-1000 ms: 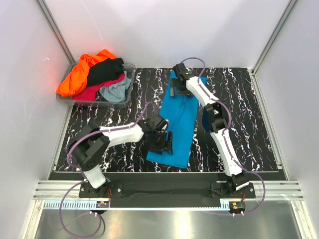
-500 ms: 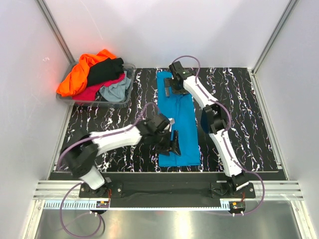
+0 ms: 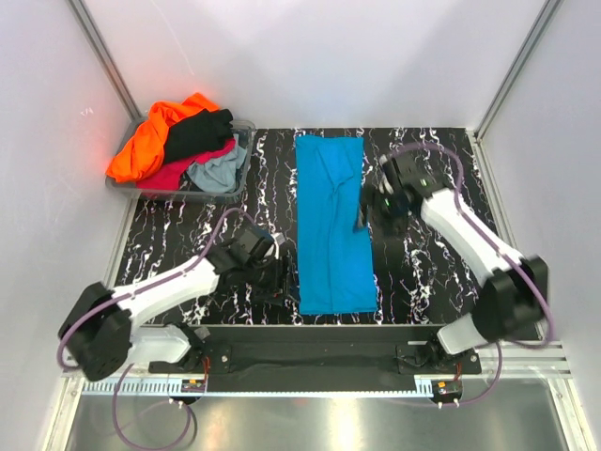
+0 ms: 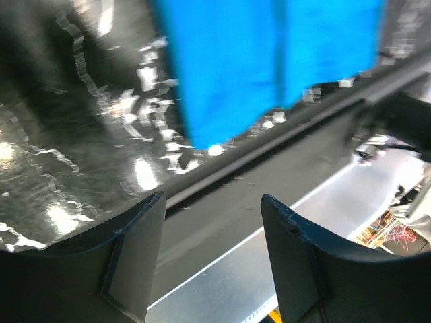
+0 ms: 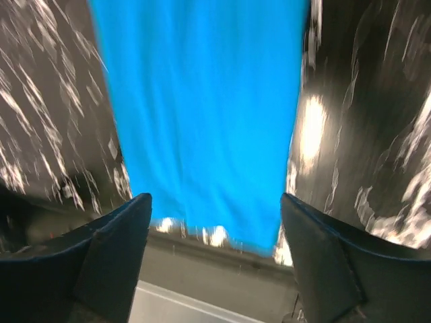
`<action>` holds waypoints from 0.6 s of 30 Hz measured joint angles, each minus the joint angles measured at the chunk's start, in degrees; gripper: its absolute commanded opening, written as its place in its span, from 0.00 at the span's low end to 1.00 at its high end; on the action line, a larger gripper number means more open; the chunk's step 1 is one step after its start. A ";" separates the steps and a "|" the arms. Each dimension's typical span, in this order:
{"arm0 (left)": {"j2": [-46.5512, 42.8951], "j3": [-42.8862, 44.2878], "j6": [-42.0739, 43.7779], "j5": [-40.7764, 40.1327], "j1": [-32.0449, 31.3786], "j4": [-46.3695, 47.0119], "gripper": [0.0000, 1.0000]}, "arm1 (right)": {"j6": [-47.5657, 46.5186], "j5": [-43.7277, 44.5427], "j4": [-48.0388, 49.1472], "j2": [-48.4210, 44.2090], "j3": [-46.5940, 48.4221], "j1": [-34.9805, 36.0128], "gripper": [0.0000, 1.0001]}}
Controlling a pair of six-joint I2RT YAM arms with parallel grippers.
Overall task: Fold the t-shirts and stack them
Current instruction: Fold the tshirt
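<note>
The turquoise-blue t-shirt (image 3: pixel 332 225) lies flat as a long narrow strip down the middle of the black marbled table (image 3: pixel 441 272). It also shows in the left wrist view (image 4: pixel 262 60) and the right wrist view (image 5: pixel 202 108). My left gripper (image 3: pixel 272 274) is open and empty, just left of the shirt's near end. My right gripper (image 3: pixel 368 212) is open and empty, at the shirt's right edge near its middle. The orange (image 3: pixel 150 141), black (image 3: pixel 197 132), crimson-pink (image 3: pixel 178 174) and grey (image 3: pixel 218 169) t-shirts lie heaped in the bin.
A clear plastic bin (image 3: pixel 235 183) stands at the table's back left corner. White walls close the left, back and right sides. A metal rail (image 3: pixel 319 362) runs along the near edge.
Both grippers have let go of the blue shirt and drawn away from it, the left one to the left, the right one from the far end to the right. The shirt now lies straight and flat.
</note>
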 measured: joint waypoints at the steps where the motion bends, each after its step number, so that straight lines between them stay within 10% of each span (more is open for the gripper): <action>1: 1.03 -0.28 -0.02 -0.02 0.11 -0.04 0.65 | 1.40 -0.94 0.63 -3.54 -5.66 0.17 0.76; 9: 6.60 -2.89 -1.16 1.44 1.86 3.80 0.66 | 12.07 -7.85 6.82 -16.83 -39.01 0.22 0.69; 18: 12.70 -2.89 -1.84 2.45 2.05 6.93 0.59 | 16.46 -8.50 15.02 -17.68 -42.80 0.22 0.61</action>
